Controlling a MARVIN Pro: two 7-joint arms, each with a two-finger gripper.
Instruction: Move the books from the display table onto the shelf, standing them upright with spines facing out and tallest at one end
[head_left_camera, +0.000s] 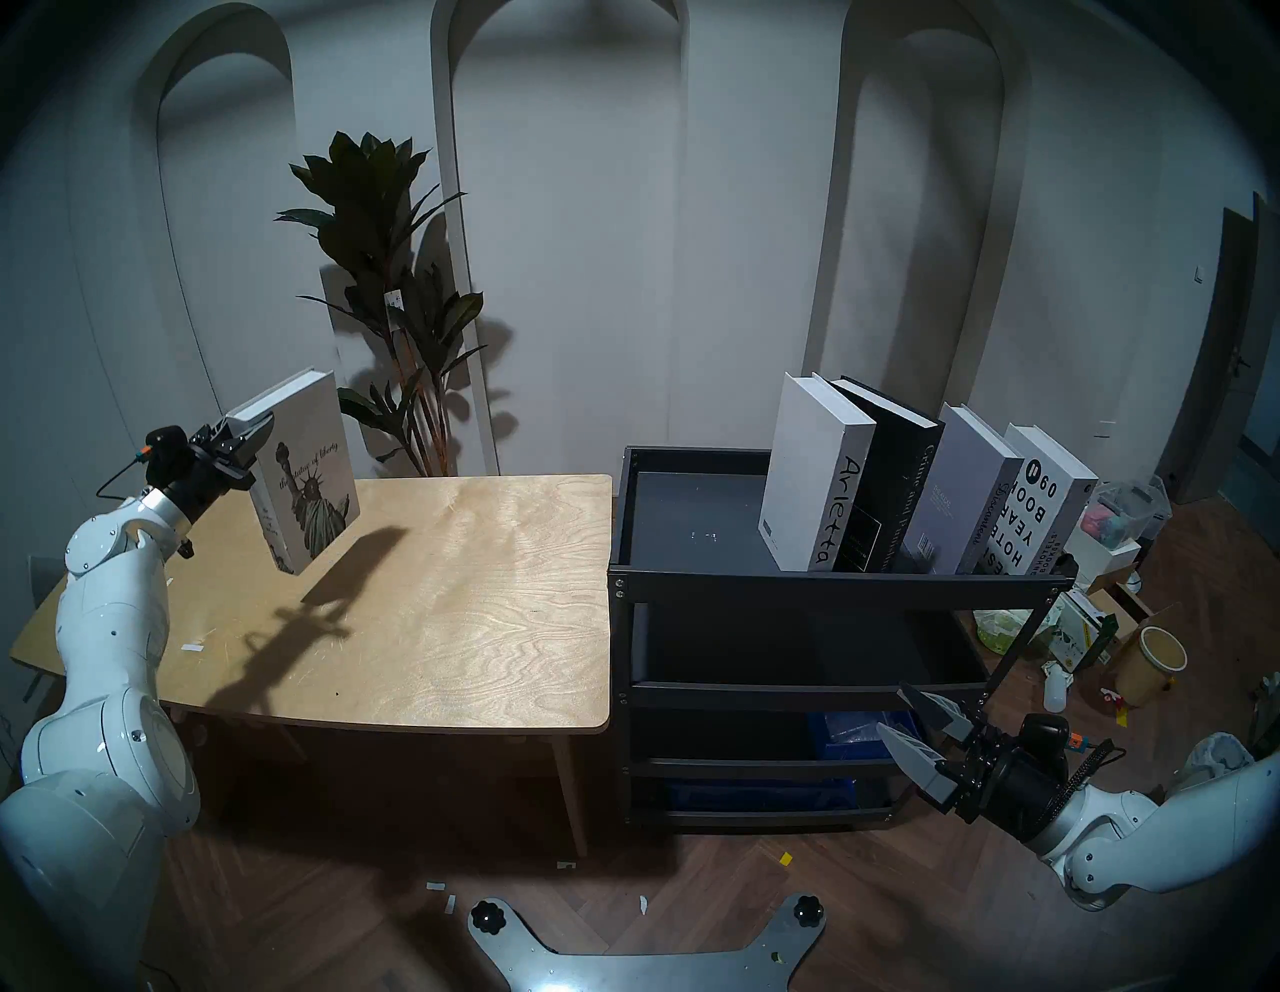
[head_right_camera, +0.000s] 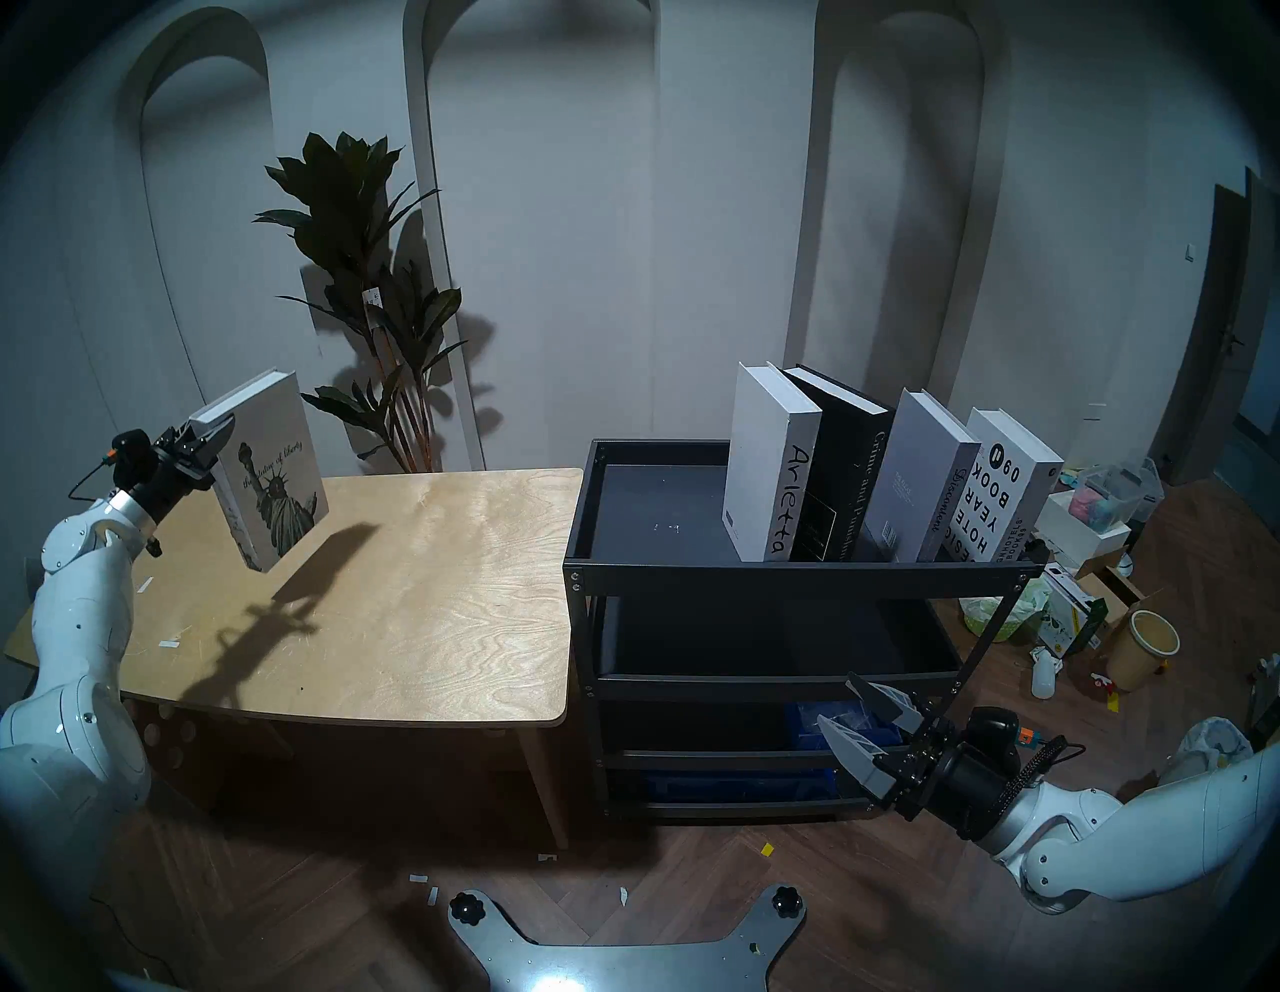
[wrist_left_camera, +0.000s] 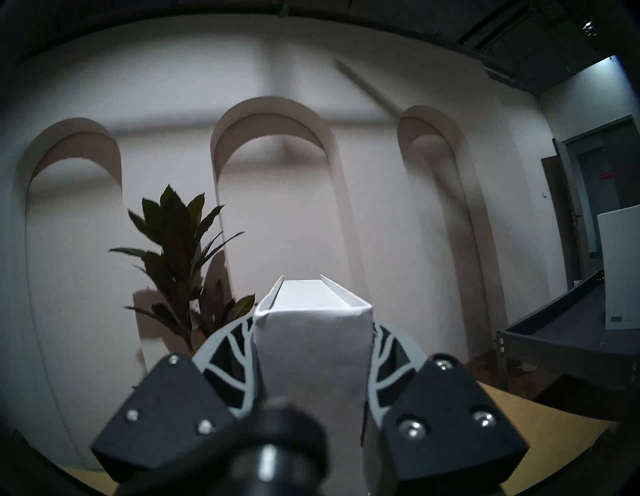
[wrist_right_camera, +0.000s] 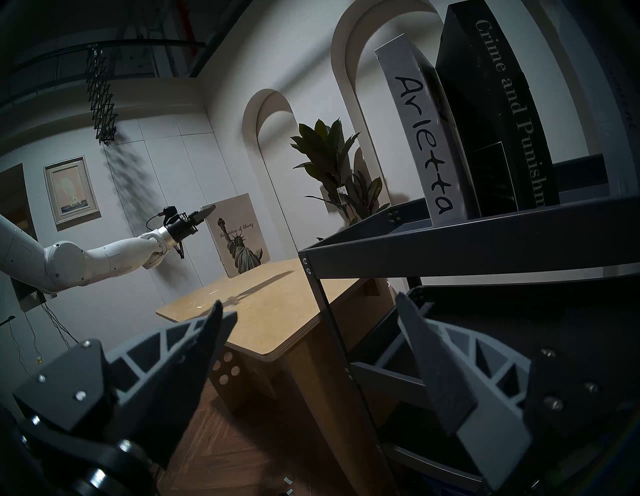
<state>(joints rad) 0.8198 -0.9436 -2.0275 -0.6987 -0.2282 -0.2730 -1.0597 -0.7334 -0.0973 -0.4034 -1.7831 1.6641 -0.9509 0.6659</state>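
At the lower right of the head view, the right gripper (head_left_camera: 913, 720) hung before the shelf (head_left_camera: 838, 589) with its jaws wide and empty. Four books stood upright on the top tray, spines outward: Arietta (head_left_camera: 814, 478), Crime and Punishment (head_left_camera: 890, 485), Discontent (head_left_camera: 970, 492) and the Yearbook (head_left_camera: 1039, 506). At the middle left, the left gripper (head_left_camera: 253, 443) had its jaws clamped on one Statue of Liberty book (head_left_camera: 305, 471), lifted clear above the desk (head_left_camera: 450, 596).

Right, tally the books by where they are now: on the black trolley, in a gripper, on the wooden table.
On the black trolley: 4 (Arietta, Crime and Punishment, Discontent, Yearbook)
In the left gripper: 1 (Statue of Liberty book)
On the wooden table: 0
Total: 5
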